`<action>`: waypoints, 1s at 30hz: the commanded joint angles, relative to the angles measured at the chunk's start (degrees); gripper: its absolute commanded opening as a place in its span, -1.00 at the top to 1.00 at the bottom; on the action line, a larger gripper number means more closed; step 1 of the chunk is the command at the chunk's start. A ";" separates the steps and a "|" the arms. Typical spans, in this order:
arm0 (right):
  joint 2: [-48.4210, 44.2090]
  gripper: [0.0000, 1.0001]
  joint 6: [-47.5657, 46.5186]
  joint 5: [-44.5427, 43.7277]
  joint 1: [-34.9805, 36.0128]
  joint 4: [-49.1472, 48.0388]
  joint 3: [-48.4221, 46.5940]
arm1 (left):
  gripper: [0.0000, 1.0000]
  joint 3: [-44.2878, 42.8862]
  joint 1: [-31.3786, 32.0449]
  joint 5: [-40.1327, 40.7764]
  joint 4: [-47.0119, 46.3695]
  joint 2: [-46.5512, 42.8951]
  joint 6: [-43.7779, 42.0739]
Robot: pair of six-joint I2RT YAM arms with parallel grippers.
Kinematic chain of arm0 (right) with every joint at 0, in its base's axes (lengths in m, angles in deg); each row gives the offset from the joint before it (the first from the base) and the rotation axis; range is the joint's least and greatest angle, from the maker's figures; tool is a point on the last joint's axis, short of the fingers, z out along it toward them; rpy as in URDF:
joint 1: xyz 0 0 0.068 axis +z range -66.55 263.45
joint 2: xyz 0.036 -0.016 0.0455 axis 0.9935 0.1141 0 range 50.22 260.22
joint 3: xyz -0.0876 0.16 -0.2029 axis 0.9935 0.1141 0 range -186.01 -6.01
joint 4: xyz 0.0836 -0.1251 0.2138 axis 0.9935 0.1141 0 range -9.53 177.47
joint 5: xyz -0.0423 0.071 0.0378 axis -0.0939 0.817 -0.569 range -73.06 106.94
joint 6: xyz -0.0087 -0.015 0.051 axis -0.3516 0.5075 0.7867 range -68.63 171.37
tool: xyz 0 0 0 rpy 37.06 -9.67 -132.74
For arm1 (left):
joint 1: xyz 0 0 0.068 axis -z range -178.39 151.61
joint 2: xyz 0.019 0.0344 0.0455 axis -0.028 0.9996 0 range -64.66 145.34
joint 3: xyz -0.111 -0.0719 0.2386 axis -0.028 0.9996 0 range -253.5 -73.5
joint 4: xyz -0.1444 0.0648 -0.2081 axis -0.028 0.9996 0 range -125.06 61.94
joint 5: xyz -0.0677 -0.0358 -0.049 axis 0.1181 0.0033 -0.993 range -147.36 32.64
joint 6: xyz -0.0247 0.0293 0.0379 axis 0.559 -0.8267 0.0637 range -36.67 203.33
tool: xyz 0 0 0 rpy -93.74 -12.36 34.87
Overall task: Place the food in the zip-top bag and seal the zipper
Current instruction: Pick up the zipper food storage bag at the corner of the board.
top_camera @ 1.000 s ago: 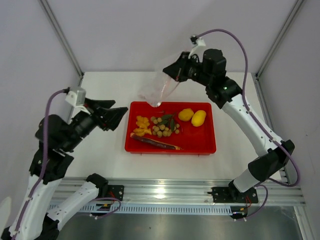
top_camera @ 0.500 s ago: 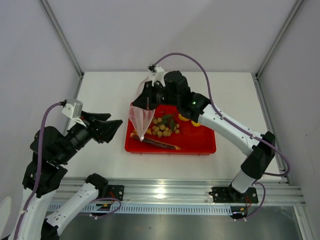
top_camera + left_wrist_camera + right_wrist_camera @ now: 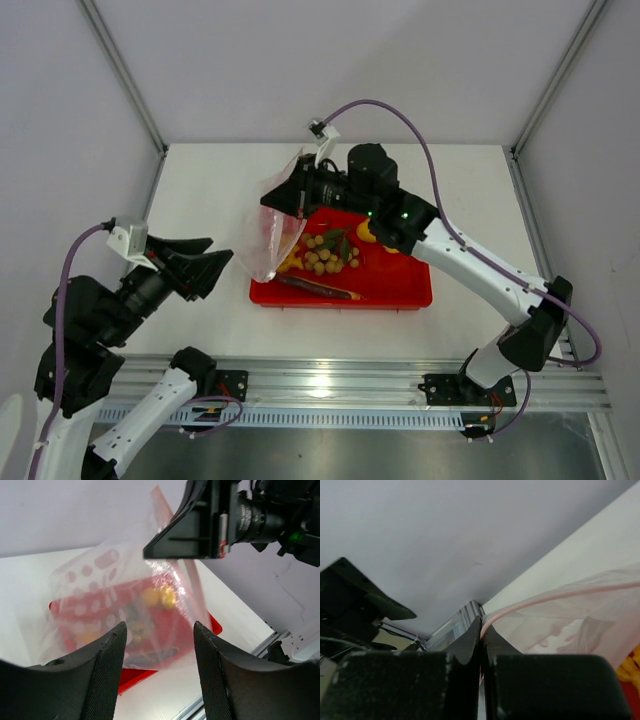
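1. Top external view: the right gripper [image 3: 290, 192] is pinched shut on the upper edge of the zip-top bag [image 3: 265, 245]. The bag hangs limp over the left end of the red tray [image 3: 400, 298], with its lower end near the orange chunks [image 3: 289, 262]. The left gripper [image 3: 212, 258] hovers just beside the bag, its fingers spread wide and holding nothing. The tan fruits [image 3: 325, 255] and the dark stick [image 3: 318, 288] lie in the tray, and the right arm largely hides the yellow fruits. Hung from a single point, the mouth will likely sag shut, so any food brought to it would hit film and fall back.

2. Left wrist view: crumpled, dotted film fills the space ahead of the open fingers [image 3: 105, 665]. If they close here, they could catch both walls at once and pin the mouth shut. They could also bite only loose belly film, which is thin and may slip or stretch.

3. Right wrist view: the jaws sit tight together, and the zipper [image 3: 560, 596] emerges from between them and arches off to the right. The hold is at the very edge of the strip. I cannot tell whether one lip or both are caught. A sideways tug from the other arm could pull the strip free and drop the bag onto the food.
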 commanded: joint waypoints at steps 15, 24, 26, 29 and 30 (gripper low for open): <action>8.63 1.00 4.81 1.84 2.02 -5.60 -2.06 | -0.19 -0.08 0.35 0.64 2.76 0.18 0.96; 15.23 1.00 18.96 -5.10 2.11 0.63 -6.63 | -0.35 7.12 0.35 8.11 2.15 3.16 1.75; 15.15 1.00 20.19 -6.33 2.20 1.94 -7.07 | -0.35 8.52 0.35 10.65 1.62 3.25 1.84; 14.71 1.00 22.92 -8.79 2.20 4.84 -7.95 | -0.34 9.67 0.35 11.80 0.83 3.69 1.67; 14.71 1.00 23.79 -9.06 2.28 5.20 -8.13 | -0.33 9.94 0.44 11.72 0.66 4.13 1.75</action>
